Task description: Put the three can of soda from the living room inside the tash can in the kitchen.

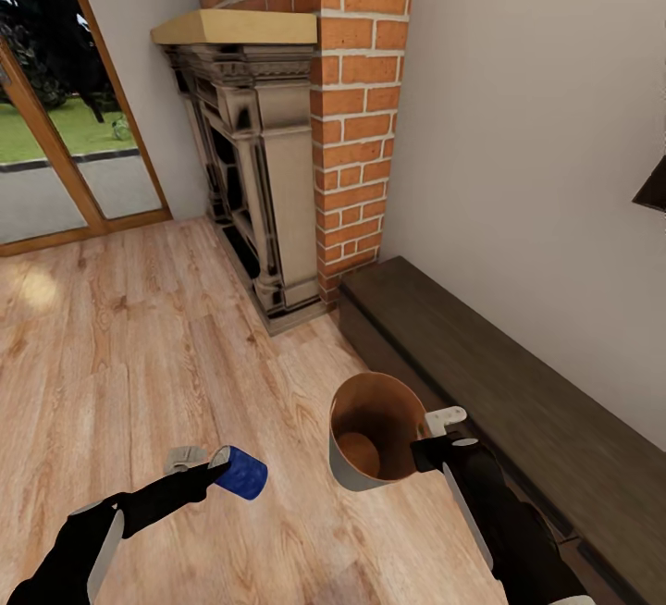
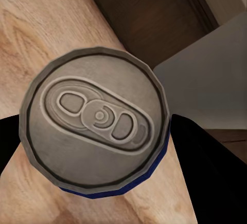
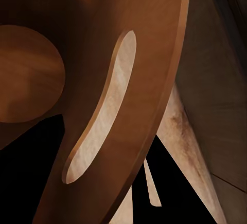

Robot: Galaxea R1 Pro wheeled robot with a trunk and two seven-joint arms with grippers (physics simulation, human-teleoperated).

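Observation:
A blue can of soda (image 1: 242, 472) lies on its side in the air just above the wood floor, with my left gripper (image 1: 219, 467) shut on it. The left wrist view looks straight at the can's silvery-grey top (image 2: 95, 124), with black fingers (image 2: 206, 178) on either side. The tash can (image 1: 345, 475), pale grey outside and brown-orange inside, hangs tilted a short way to the right of the can, its mouth facing up and toward me. My right gripper (image 1: 436, 436) is shut on its rim. The right wrist view shows the brown inner wall (image 3: 154, 54) and a handle slot (image 3: 103, 111).
I am in the living room. A red brick fireplace (image 1: 356, 124) with a dark carved surround (image 1: 268, 179) stands ahead. A low dark bench (image 1: 518, 411) runs along the right wall, close beside my right arm. Wood-framed glass doors (image 1: 65, 152) are at the far left. Wood floor (image 1: 120, 355) lies between.

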